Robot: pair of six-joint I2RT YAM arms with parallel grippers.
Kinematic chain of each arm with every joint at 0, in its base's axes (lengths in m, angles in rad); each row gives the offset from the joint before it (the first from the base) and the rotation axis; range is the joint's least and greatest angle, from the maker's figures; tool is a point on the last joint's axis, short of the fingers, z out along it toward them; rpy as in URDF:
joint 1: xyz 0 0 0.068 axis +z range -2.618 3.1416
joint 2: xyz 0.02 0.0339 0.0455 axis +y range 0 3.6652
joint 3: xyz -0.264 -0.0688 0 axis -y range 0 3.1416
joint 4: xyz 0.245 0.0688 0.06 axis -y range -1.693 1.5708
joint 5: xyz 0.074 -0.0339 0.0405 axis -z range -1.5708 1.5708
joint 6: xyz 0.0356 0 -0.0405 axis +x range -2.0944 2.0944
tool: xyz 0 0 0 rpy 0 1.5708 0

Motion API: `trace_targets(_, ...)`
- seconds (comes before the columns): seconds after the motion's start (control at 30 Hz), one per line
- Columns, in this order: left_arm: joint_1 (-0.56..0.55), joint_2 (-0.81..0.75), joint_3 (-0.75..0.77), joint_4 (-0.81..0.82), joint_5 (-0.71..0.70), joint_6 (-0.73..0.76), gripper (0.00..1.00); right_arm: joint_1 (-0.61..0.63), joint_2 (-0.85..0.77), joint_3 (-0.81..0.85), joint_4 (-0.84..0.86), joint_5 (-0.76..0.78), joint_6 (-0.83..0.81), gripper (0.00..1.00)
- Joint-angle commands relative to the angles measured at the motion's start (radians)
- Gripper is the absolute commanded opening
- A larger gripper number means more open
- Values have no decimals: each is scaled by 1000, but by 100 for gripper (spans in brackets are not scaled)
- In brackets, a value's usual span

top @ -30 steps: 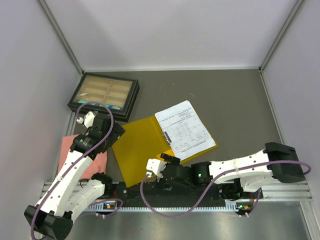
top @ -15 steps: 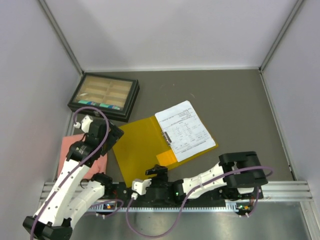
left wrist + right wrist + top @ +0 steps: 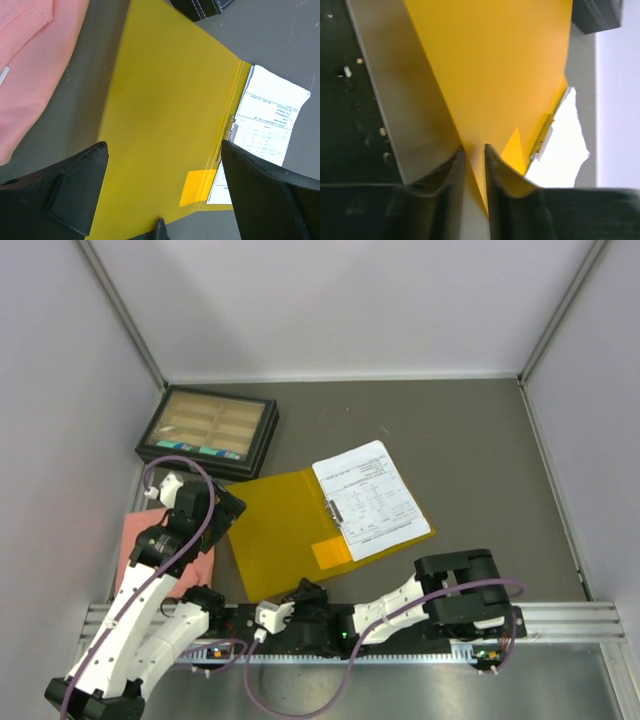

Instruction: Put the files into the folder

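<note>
Folder [image 3: 285, 530] near corner seemingly pinched between almost-closed right fingers [image 3: 447, 175] (lower centre of frame); cover extends up-right toward files [image 3: 370, 500]; left fingers [image 3: 75, 185] spread above.

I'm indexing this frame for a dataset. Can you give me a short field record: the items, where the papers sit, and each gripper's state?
folder: flat yellow plastic folder, lying open
files: white printed paper sheets, on the folder's right half, left edge at the metal clip
left gripper: open, over the folder's left half, holding nothing
right gripper: closed on the folder's near edge
other: black compartment box; pink cloth
</note>
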Motion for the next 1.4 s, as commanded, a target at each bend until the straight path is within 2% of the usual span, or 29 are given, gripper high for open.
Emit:
trace_targets(0.0, 4, -11, -3, 22, -7, -9, 98, 9, -17, 21, 97, 99, 11, 7)
trace_targets(0.1, 4, -8, 1, 46, -4, 10, 97, 3, -65, -11, 103, 124, 40, 0)
trace_targets(0.27, 4, 4, 47, 23, -33, 66, 96, -19, -146, -51, 30, 156, 161, 0)
trace_targets(0.5, 4, -74, 44, 150, 40, 211, 98, -91, -312, -126, -132, 134, 509, 0)
trace_targets(0.63, 3, -111, 18, 201, 60, 218, 98, -171, -503, -218, -156, 6, 680, 0)
trace_targets(0.7, 3, -108, 8, 204, 66, 221, 97, -253, -577, -261, -143, -62, 790, 0)
trace_targets(0.77, 4, -99, -11, 224, 68, 218, 97, -363, -688, -346, -109, -209, 888, 0)
trace_targets(0.8, 4, -85, -17, 229, 74, 217, 97, -399, -723, -401, -80, -291, 919, 0)
trace_targets(0.97, 3, -37, -14, 262, 109, 214, 96, -615, -908, -493, -66, -487, 1046, 0)
trace_targets(1.0, 3, -22, -11, 264, 115, 214, 96, -701, -927, -513, -67, -552, 1065, 0)
trace_targets(1.07, 4, -14, -12, 262, 129, 215, 96, -795, -964, -542, -55, -634, 1123, 0)
trace_targets(1.1, 3, -8, -16, 266, 131, 215, 96, -912, -993, -580, -37, -730, 1139, 0)
trace_targets(1.17, 4, -7, -34, 276, 135, 212, 96, -1034, -1014, -614, -5, -816, 1186, 0)
trace_targets(1.2, 4, -7, -38, 291, 139, 208, 96, -1098, -1025, -639, 5, -906, 1201, 0)
trace_targets(1.23, 3, -4, -43, 301, 143, 206, 96, -1228, -1025, -648, 14, -962, 1214, 0)
trace_targets(1.37, 3, 24, -42, 333, 184, 211, 96, -1503, -964, -665, 96, -1137, 1274, 0)
